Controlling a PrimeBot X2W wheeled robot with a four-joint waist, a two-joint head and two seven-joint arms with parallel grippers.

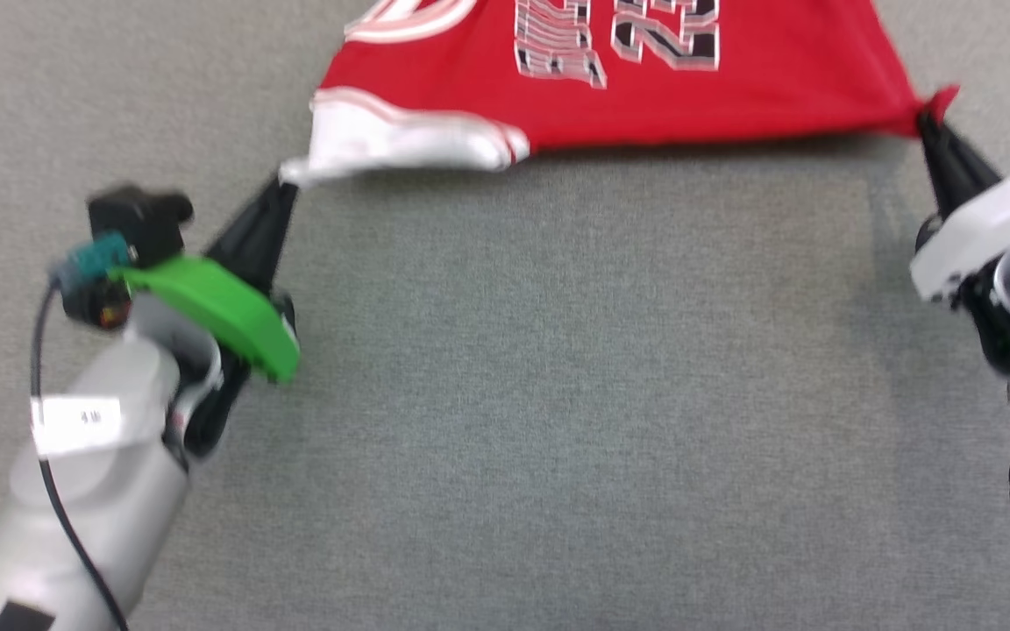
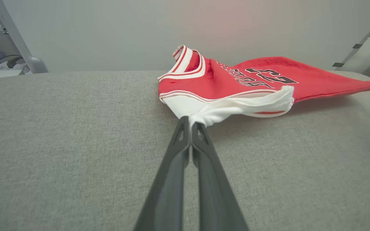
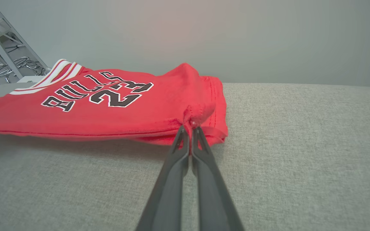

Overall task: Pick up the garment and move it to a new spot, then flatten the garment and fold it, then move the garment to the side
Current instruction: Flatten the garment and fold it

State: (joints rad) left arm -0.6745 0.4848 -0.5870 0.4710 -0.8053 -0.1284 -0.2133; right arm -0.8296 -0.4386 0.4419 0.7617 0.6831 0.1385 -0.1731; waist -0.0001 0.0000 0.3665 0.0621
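The garment [image 1: 645,96] is a red jersey with white sleeves and "BULLS 23" lettering, stretched across the top of the head view over the grey cloth surface. My left gripper [image 1: 288,180] is shut on the tip of its white sleeve [image 2: 223,110]. My right gripper [image 1: 926,118] is shut on the red bottom corner [image 3: 198,114]. The near edge hangs lifted between both grips and casts a shadow, while the far part rests on the surface. In the left wrist view the left gripper [image 2: 189,123] pinches bunched white fabric; in the right wrist view the right gripper [image 3: 189,128] pinches the hem.
Grey fabric table surface [image 1: 558,394] spreads wide below the jersey. A metal frame post [image 2: 18,41] with cables stands beyond the table's far left; metal stool legs [image 3: 8,64] stand past the edge.
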